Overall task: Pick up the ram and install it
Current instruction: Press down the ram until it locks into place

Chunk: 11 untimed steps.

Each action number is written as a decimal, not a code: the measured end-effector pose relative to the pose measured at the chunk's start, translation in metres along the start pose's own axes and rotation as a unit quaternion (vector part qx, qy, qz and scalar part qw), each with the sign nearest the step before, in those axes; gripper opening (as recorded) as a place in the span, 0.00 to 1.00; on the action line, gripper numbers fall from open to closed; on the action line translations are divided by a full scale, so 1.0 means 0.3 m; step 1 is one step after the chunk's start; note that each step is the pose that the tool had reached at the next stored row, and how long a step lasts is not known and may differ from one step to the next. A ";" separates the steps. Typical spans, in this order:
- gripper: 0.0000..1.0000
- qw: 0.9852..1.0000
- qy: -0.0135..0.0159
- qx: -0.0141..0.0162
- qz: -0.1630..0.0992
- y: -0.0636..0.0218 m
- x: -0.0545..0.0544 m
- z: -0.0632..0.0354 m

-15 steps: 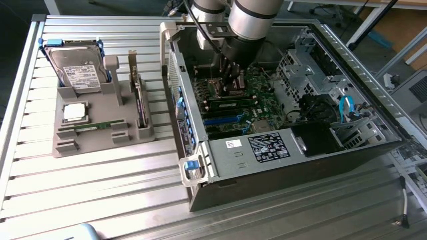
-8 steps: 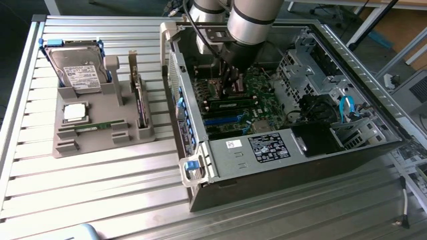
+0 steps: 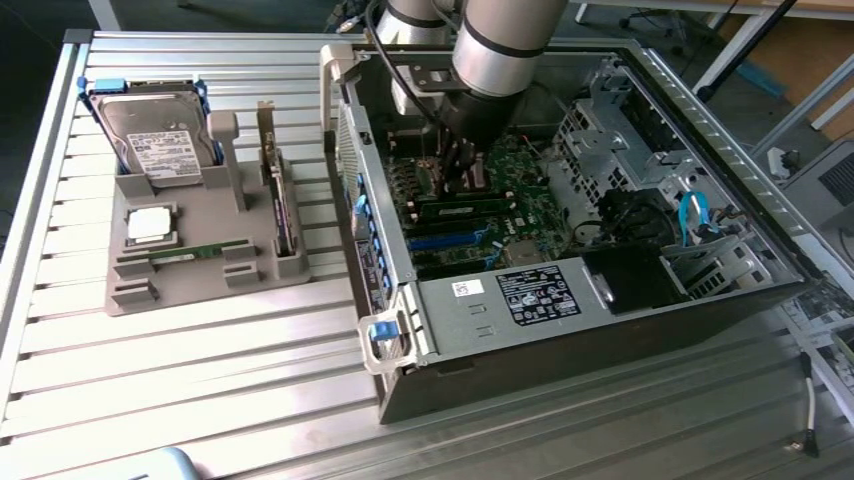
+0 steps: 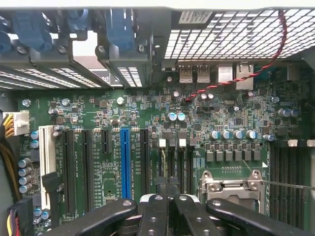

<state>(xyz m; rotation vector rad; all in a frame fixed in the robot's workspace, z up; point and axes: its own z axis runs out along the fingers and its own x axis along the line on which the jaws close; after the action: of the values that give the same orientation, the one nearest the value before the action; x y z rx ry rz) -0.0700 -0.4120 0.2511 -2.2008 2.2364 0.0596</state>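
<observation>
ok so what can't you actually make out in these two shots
- Exterior view: print on the ram in the tray, too small.
- Exterior view: motherboard beneath the gripper, hidden by the arm.
- Wrist view: memory slots' near ends, behind the gripper.
- Wrist view: processor socket, partly covered by the gripper.

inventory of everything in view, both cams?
computer case: 1, black and silver, open, exterior view's right
motherboard: 1, green, inside case
ram: 1, green, on motherboard beneath end effector
holder: 1, grey, exterior view's left
hard drive: 1, silver, holder's far end
processor chip: 1, silver, holder's middle
green stick: 1, lying on holder beside chip
expansion card: 1, dark, upright, holder's case side
table: 1, silver, slatted
arm: 1, grey, reaching into case
end effector: 1, black, over memory slots
</observation>
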 end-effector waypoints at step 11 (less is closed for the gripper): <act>0.11 1.000 0.000 0.000 0.000 0.000 0.005 0.004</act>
<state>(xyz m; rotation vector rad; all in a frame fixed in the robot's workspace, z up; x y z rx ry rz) -0.0700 -0.4136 0.2498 -2.2007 2.2363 0.0596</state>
